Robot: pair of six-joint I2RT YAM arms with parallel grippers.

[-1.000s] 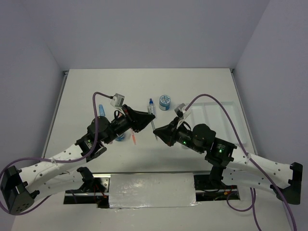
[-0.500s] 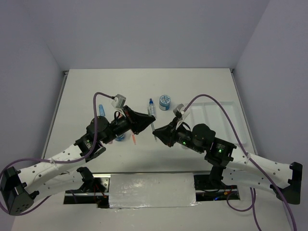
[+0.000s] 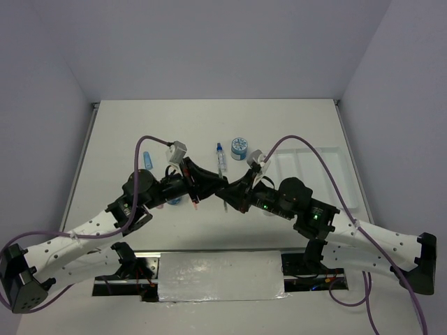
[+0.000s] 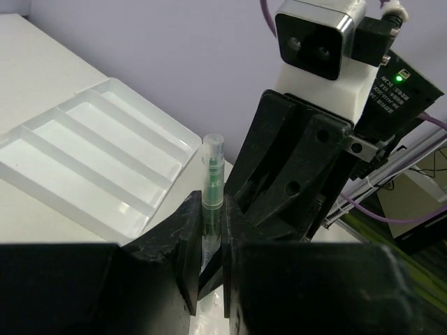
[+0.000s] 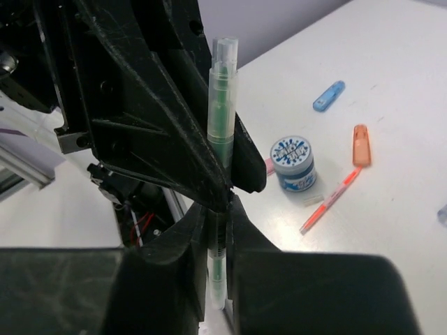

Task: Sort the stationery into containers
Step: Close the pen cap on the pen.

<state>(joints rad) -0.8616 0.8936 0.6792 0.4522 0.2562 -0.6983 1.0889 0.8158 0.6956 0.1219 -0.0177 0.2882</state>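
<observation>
From above, the left fingers (image 3: 211, 183) and right fingers (image 3: 236, 192) meet tip to tip over the middle of the counter (image 3: 140, 125). What they hold is too small to make out here. Beyond them lie a blue-white jar (image 3: 239, 147) and, just beside it, a clear tube with a blue cap (image 3: 220, 158). A blue capsule (image 3: 148, 160) lies well to the left. The thin orange pen (image 3: 195, 202) pokes out from under the left arm. The white tray (image 3: 318, 167) sits at the right, and its long compartments show only bare white floor.

In the left wrist view, the left fingers (image 4: 188, 237) are clenched on a green pen (image 4: 212, 178). It is a clear barrel with a green core and a clear cap, standing upright. The right fingers (image 4: 279, 167) press in just behind it. The tray (image 4: 91, 153) lies on the counter beyond, with bare compartments.

In the right wrist view, the right fingers (image 5: 188, 244) grasp the same green pen (image 5: 222, 98) low on its barrel, and the left fingers (image 5: 154, 118) close on it from behind. So the pen is off the counter, gripped by both. Below lie a jar (image 5: 293, 162), the orange pen (image 5: 332, 199) near it, an orange capsule (image 5: 360, 145) and a blue capsule (image 5: 328, 95).
</observation>
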